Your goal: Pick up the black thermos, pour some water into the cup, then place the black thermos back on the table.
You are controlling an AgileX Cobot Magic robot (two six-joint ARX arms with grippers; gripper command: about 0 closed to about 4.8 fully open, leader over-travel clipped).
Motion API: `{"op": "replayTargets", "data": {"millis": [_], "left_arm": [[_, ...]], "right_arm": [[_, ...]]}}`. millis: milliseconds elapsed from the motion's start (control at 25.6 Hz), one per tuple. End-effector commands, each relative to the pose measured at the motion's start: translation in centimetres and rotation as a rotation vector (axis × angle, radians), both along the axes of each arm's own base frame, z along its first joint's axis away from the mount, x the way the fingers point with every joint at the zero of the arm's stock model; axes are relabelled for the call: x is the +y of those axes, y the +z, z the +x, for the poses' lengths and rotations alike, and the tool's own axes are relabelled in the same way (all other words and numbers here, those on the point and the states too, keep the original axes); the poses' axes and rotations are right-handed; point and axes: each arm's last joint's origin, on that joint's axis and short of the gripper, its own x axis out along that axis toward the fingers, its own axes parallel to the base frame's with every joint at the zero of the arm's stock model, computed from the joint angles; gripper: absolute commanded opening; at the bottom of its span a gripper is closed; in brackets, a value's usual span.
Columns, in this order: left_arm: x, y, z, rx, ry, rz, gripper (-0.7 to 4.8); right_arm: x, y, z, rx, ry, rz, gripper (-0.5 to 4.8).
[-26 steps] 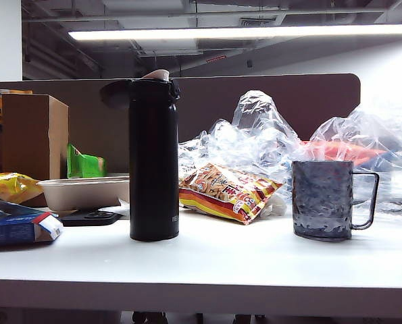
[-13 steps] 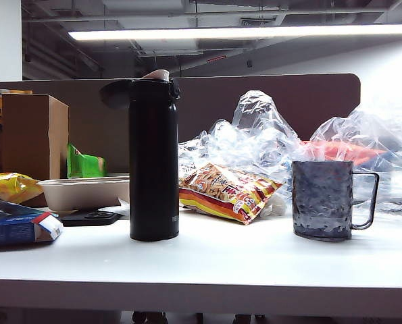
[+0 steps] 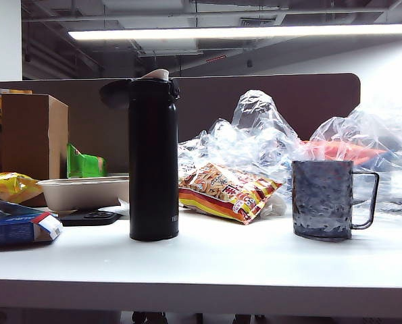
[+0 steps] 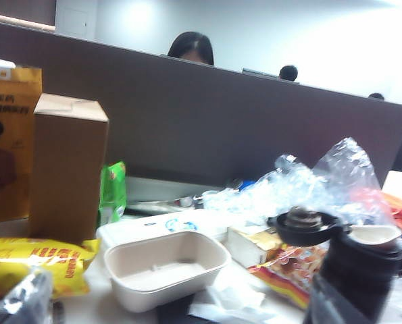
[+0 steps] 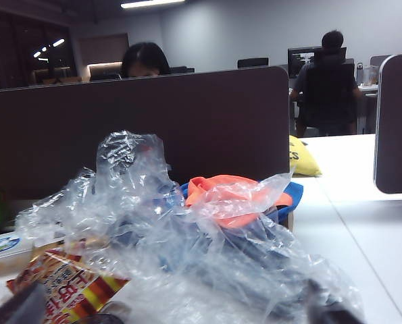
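A long ceiling light (image 3: 241, 32) is glowing above a brown partition (image 3: 268, 94). Behind it, people are sitting at desks in an office.

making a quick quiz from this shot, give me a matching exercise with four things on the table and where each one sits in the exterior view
Things:
1. black thermos
2. cup
3. snack bag
4. cardboard box

Places:
A. far left, by the brown partition
B. right side of the table, handle pointing right
C. lying between the thermos and the cup, further back
D. upright left of centre, flip lid open

Pairs: 1-D, 2-B, 3-C, 4-A

No gripper shows in the exterior view, and neither the left gripper nor the right gripper shows clearly in its wrist view.
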Motion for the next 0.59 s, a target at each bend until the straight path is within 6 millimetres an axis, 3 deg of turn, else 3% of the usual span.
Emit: {"op": "replayTargets", "data": {"millis": [39, 313, 586], "left_arm": [[-0.3, 1.0, -0.4, -0.007, -0.096, 0.005, 4.79], [-0.4, 4.5, -0.6, -0.019, -0.144, -0.003, 4.79], [-0.5, 8.6, 0.7, -0.002, -0.19, 0.037, 4.79]], "right_arm": [[0.3, 1.4, -0.6, -0.011, 0.064, -0.018, 4.79], [0.7, 6.3, -0.3, -0.017, 0.167, -0.041, 4.79], [1.0, 10.1, 2.6, 0.037, 0.245, -0.055, 4.79]]}}
